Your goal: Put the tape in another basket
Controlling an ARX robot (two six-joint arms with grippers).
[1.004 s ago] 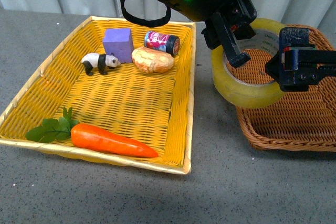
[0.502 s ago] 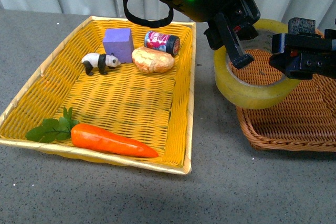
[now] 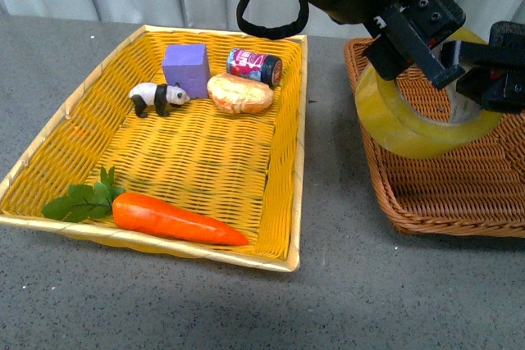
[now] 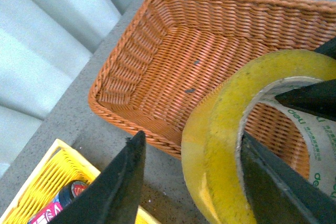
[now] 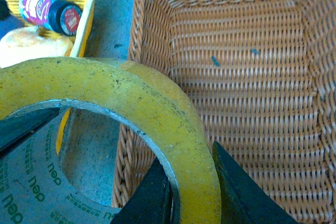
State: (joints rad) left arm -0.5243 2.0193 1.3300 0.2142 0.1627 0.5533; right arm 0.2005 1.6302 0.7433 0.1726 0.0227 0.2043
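The tape, a wide yellowish roll with a white printed core, hangs tilted in the air over the near left corner of the brown wicker basket. My right gripper is shut on the roll's wall at its right side; the right wrist view shows its fingers pinching the wall above the basket. My left gripper is open, its fingers standing either side of the roll's left wall, one inside the core, one outside. The tape hides part of the basket, which holds nothing else.
The bright yellow basket stands to the left with a carrot, a toy panda, a purple block, a can and a bread roll. A narrow strip of grey table separates the two baskets. A curtain hangs behind.
Both arms and the tape have moved right, from over the gap between the baskets to over the brown basket's left part. The roll stays held in the air.
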